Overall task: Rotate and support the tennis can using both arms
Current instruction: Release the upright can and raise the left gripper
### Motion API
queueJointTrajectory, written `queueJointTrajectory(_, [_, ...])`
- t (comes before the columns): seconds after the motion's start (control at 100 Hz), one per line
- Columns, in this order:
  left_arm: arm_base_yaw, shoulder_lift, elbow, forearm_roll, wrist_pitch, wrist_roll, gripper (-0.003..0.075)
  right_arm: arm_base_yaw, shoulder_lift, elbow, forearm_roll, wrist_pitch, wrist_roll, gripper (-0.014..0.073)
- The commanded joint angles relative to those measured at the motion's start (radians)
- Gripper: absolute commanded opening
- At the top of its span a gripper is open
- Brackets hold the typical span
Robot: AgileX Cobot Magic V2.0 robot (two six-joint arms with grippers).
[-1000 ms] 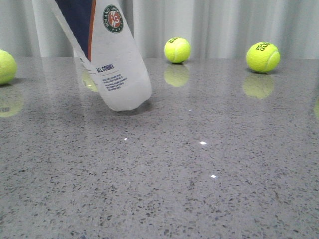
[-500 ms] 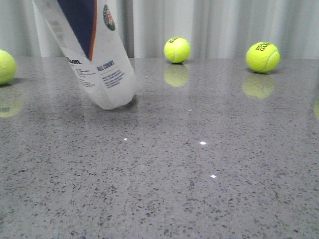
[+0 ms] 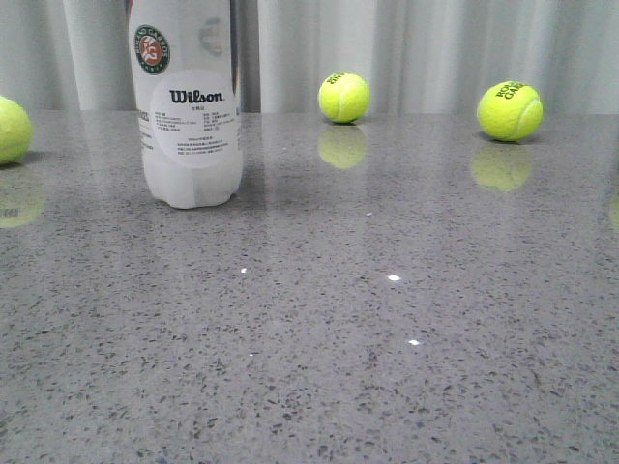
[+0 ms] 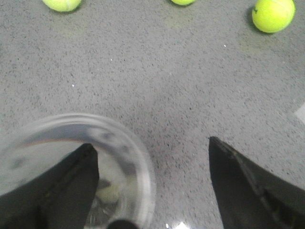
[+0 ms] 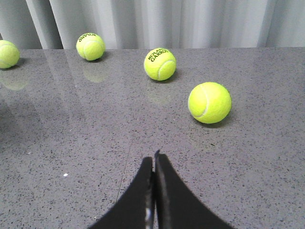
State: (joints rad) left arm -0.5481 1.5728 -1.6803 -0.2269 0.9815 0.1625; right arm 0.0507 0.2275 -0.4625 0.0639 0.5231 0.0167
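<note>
The tennis can (image 3: 189, 126) stands upright on the grey table at the left, its white Wilson label facing the camera and its top cut off by the frame. No arm shows in the front view. From above, the can's round rim (image 4: 143, 167) appears blurred. My left gripper (image 4: 151, 142) is open; one black finger (image 4: 71, 186) overlaps the can's mouth and the other (image 4: 243, 186) hangs over bare table. I cannot tell whether it touches the can. My right gripper (image 5: 154, 155) is shut on nothing, well above the table away from the can.
Tennis balls lie along the back of the table (image 3: 343, 97) (image 3: 510, 110), and one sits at the left edge (image 3: 10, 129). Several balls lie ahead of the right gripper; the nearest ball (image 5: 209, 102) is to one side. A curtain hangs behind the table.
The can swung from a steep lean to upright, and its base shifted left. The round Wilson label now faces the camera.
</note>
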Motion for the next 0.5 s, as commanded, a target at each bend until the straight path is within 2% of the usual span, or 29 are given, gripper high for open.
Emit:
queueJointTrajectory(0.0, [-0.005, -0.011, -0.047, -0.016, -0.098, -0.013, 0.0477, -0.007, 0.008, -0.024, 0.003, -0.074, -0.003, -0.0066])
queueJointTrajectory(0.49, [-0.005, -0.011, -0.084, 0.000, -0.161, -0.013, 0.0466, -0.007, 0.008, -0.024, 0.003, -0.074, -0.003, -0.0066])
